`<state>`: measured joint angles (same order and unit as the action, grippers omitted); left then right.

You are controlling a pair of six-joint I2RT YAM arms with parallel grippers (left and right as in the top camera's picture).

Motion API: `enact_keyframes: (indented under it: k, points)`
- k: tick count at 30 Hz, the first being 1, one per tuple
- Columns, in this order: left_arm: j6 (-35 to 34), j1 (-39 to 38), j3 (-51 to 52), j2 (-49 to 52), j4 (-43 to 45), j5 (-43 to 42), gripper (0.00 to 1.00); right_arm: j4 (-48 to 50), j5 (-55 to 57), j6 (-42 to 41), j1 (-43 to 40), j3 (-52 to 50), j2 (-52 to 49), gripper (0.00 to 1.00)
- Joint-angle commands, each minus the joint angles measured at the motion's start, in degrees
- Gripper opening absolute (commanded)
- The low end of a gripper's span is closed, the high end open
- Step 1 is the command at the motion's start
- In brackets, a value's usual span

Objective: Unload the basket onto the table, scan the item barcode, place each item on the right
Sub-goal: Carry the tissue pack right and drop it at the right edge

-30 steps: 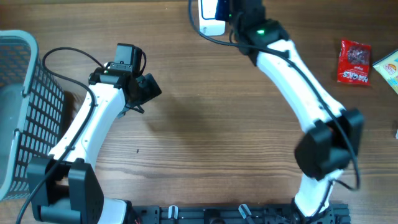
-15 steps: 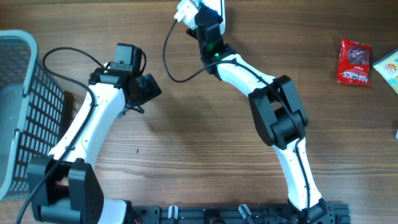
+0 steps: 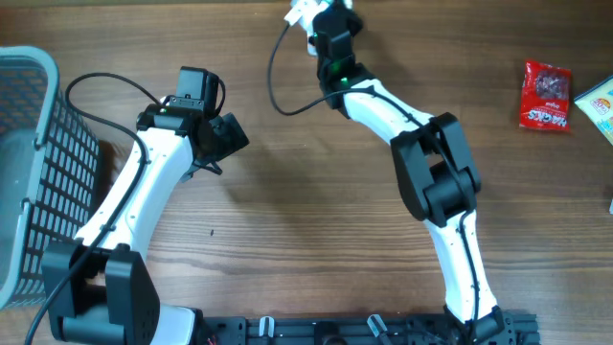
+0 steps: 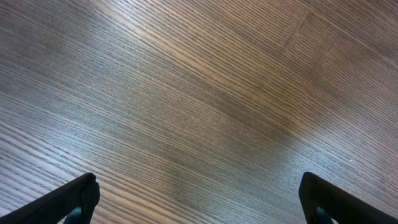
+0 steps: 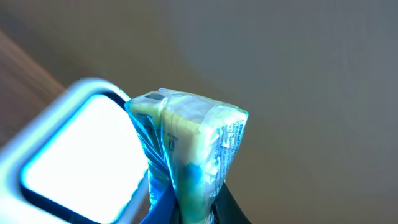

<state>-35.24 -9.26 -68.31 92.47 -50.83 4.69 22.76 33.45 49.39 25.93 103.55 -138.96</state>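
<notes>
The right claw [image 5: 189,208] is clamped on the item, a small packet [image 5: 186,149] in clear crinkled wrap with pale contents and printed marks on one side. The packet stands upright above the fingertips, clear of the tabletop [image 3: 287,220]. Directly beside the packet, on its left in the right wrist view, is the scanner [image 5: 37,171], a pale housing with a brightly lit window facing the camera. Whether packet and scanner touch cannot be told. In the overhead view the right claw [image 3: 326,19] sits at the far edge of the tabletop, with the right arm reaching out to it and a black cable [image 3: 273,86] looping beside the arm.

The left claw [image 4: 199,199] has its jaws fully apart and holds nothing; only bare wood grain lies beneath it. It hovers left of centre [image 3: 225,139].

A grey mesh basket [image 3: 38,144] occupies the left edge. A red snack packet [image 3: 546,94] and a yellow packet [image 3: 599,103] lie at the right edge, well apart from both claws.
</notes>
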Motion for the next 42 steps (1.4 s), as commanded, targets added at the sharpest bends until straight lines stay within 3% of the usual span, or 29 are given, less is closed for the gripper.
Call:
enact_keyframes:
  k: [1, 8, 12, 17, 19, 20, 22, 24, 25, 27, 29, 30, 34, 39, 42]
  points:
    - [0.04, 0.26, 0.22, 0.33, -0.02, 0.76, 1.0, 0.13, 14.8, -0.55, -4.42, 0.7, 0.5, 0.04]
    - [0.04, 0.26, 0.22, 0.33, 0.0, 0.76, 1.0, -2.56, 41.66, -10.88, -15.21, 0.7, 0.5, 0.04]
    - [0.04, 0.26, 0.22, 0.33, -0.02, 0.76, 1.0, -16.52, 45.16, -15.78, -21.4, 0.57, 0.5, 0.04]
    - [0.04, 0.26, 0.22, 0.33, 0.0, 0.76, 1.0, -25.7, 47.3, -22.45, -26.45, -1.53, 0.5, 0.05]
    - [0.04, 0.26, 0.22, 0.33, -0.02, 0.76, 1.0, -30.21, 49.18, -27.78, -29.05, -1.68, 0.52, 0.22]
    - [0.04, 0.26, 0.22, 0.33, -0.02, 0.76, 1.0, -30.53, 51.08, -29.33, -30.23, -1.68, 0.52, 0.24]
    - [0.04, 0.26, 0.22, 0.33, 0.0, 0.76, 1.0, -30.58, 52.98, -29.49, -32.81, -1.68, 0.52, 0.15]
    - [0.07, 0.26, 0.22, 0.33, -0.02, 0.76, 1.0, -31.17, 53.68, -29.55, -34.88, -1.68, 0.83, 0.14]
    - [0.04, 0.26, 0.22, 0.33, 0.0, 0.76, 1.0, -32.24, 53.66, -30.47, -36.0, -1.68, 1.07, 0.19]
    - [0.04, 0.26, 0.22, 0.33, 0.0, 0.76, 1.0, -33.59, 53.59, -33.07, -37.4, -1.68, 1.2, 0.5]
    - [0.04, 0.26, 0.22, 0.33, 0.0, 0.76, 1.0, -35.01, 53.35, -35.15, -37.92, -1.68, 1.2, 0.91]
    - [0.04, 0.26, 0.22, 0.33, 0.0, 0.76, 1.0, -37.57, 50.66, -37.31, -37.92, -1.68, 1.2, 1.0]
    - [0.04, 0.26, 0.22, 0.33, -0.02, 0.76, 1.0, -58.6, 25.86, -52.15, -38.29, -1.66, 1.51, 1.0]
    - [0.04, 0.26, 0.22, 0.33, -0.02, 0.76, 1.0, -64.22, 15.65, -60.52, -41.48, -1.51, 6.69, 1.0]
    - [0.04, 0.26, 0.22, 0.33, -0.02, 0.76, 1.0, -64.89, 1.57, -64.37, -44.02, -1.51, 15.41, 1.0]
